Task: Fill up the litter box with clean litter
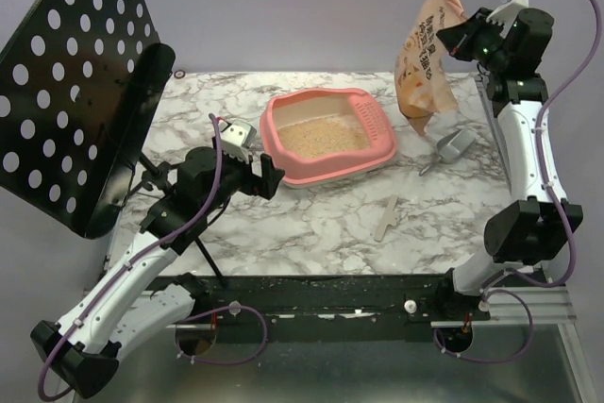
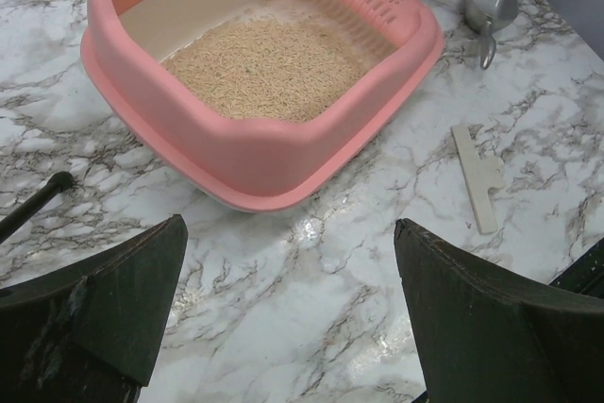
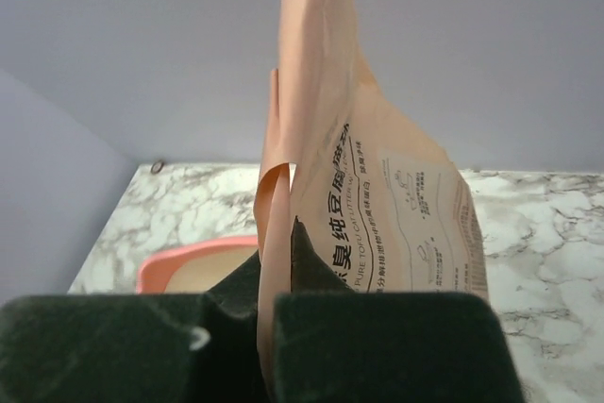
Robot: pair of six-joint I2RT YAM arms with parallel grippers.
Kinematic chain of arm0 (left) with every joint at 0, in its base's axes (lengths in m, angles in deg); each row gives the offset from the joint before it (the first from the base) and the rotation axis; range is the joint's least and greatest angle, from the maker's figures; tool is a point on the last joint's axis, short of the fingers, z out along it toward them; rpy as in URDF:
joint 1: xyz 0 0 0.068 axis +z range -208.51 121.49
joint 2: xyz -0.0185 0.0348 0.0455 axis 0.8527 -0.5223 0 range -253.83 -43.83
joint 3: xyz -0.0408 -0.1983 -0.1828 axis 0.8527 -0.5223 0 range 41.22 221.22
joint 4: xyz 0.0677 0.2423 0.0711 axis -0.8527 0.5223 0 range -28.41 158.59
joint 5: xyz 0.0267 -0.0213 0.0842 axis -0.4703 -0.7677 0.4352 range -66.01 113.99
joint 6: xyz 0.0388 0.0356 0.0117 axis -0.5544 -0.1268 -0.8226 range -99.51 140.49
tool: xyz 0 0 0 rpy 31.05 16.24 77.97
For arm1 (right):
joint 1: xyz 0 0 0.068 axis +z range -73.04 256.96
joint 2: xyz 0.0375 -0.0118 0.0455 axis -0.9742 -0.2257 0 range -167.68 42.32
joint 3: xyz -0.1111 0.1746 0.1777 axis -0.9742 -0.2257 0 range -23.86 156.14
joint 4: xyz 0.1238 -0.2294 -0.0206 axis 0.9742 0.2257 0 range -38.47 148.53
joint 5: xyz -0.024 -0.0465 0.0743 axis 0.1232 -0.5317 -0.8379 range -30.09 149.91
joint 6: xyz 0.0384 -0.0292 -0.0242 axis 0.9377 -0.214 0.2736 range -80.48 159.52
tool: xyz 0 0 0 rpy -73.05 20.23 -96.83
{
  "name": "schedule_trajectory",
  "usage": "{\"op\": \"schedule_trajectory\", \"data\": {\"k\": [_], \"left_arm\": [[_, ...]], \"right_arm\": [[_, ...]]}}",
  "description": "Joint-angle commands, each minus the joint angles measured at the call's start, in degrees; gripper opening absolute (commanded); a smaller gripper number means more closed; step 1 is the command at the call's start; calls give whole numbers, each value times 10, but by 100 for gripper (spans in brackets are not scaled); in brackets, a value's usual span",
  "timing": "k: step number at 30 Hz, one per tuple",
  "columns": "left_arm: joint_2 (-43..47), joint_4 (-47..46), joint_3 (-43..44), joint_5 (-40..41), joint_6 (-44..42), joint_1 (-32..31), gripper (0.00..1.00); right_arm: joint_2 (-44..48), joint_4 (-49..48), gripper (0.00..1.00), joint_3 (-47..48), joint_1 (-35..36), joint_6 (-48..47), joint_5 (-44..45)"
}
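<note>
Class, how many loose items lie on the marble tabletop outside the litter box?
2: a silver scoop right of the litter box; a flat pale strip nearer the robot's side. The paper bag may hide more.

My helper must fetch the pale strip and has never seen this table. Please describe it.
Start at the pink litter box in the middle of the marble table. Towards the near edge and to its right lies a pale strip, alone on marble. Unlike the silver scoop beyond it, it is flat, straight and cream-coloured.
</note>
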Motion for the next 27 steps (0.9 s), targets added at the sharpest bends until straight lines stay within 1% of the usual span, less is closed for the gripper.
{"op": "schedule_trajectory", "data": {"k": [1, 4, 6, 9, 14, 18, 20, 23, 27], "left_arm": [[14, 2, 14, 3, -6, -2, 99], [21, 4, 15, 5, -10, -2, 99], [26, 7, 17, 2, -18, -1, 99], [40, 11, 21, -6, -33, -1, 99], [65, 15, 22, -6, -56, -1, 99], [84, 14, 25, -52, -75, 5, 99], [92, 7, 24, -100, -80, 15, 99], [108, -5, 23, -177, -87, 28, 99], [131, -39, 8, -257, -83, 35, 99]], "right_arm": [[92, 11, 0, 107, 24, -67, -131], [108, 83, 0, 138, 34, -110, -185], [123, 112, 0, 149, 35, -132, -254], [159, 103, 0, 123, 40, -156, -351], [205, 116, 0, 110, 51, -193, -475], [239, 103, 0, 78, 55, -192, -544], [258, 99, 0, 47, 82, -191, -562], [290, 95, 0, -16, 112, -200, -564], [316, 118, 0, -95, 162, -255, -541]]}}
